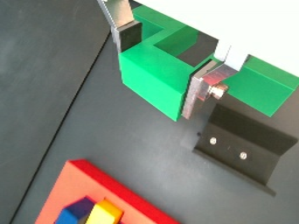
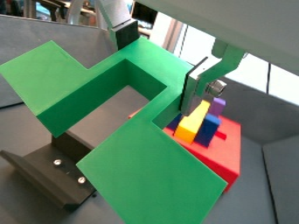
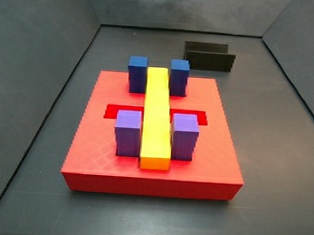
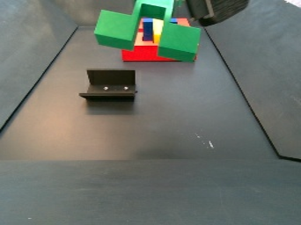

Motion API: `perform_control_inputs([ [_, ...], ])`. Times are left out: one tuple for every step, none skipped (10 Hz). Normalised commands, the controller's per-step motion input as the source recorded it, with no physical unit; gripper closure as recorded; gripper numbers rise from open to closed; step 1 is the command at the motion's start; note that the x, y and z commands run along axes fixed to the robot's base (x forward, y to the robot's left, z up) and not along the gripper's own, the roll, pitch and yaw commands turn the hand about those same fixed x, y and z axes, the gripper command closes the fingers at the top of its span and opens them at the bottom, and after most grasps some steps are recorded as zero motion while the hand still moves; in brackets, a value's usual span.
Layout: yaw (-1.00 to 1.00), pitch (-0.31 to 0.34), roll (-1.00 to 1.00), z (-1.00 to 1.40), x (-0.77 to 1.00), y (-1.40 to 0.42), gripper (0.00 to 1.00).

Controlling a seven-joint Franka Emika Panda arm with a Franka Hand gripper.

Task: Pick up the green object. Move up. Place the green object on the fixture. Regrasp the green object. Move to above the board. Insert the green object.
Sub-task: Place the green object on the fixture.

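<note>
— What is seen nearest on the counter?
— The fixture is seen standing empty on the dark floor, with nothing touching it.

— And above it?
— The green object is held in the air, clear of the counter, clamped at its raised centre by the claw (silver fingers pressed against both sides).

— Farthest?
— The board is seen beyond, carrying the yellow bar, blue blocks and purple blocks.

Matt green object between silvery metal jaws.
</note>
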Motion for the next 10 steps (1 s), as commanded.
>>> perform_control_inputs([
  [0.0, 0.391, -0.51, -0.01, 0.61, -0.07, 1.0],
  [0.0, 0.389, -0.48, -0.04, 0.6, -0.09, 1.0],
  [0.0, 0.42, -0.39, -0.05, 0.62, -0.19, 1.0],
  [0.0, 0.497, -0.15, -0.01, 0.77, -0.28, 1.0],
  [0.16, 0.454, -0.07, -0.15, 0.51, -0.01, 1.0],
  [0.0, 0.0, 0.0, 0.0, 0.0, -0.1, 1.0],
  [0.0, -0.06, -0.19, -0.32, 0.03, -0.12, 1.0],
  [0.02, 0.0, -0.19, -0.44, 0.44, -0.14, 1.0],
  [0.0, 0.08, -0.12, -0.48, 0.75, -0.2, 1.0],
  [0.0, 0.074, -0.13, -0.51, 0.75, -0.18, 1.0],
])
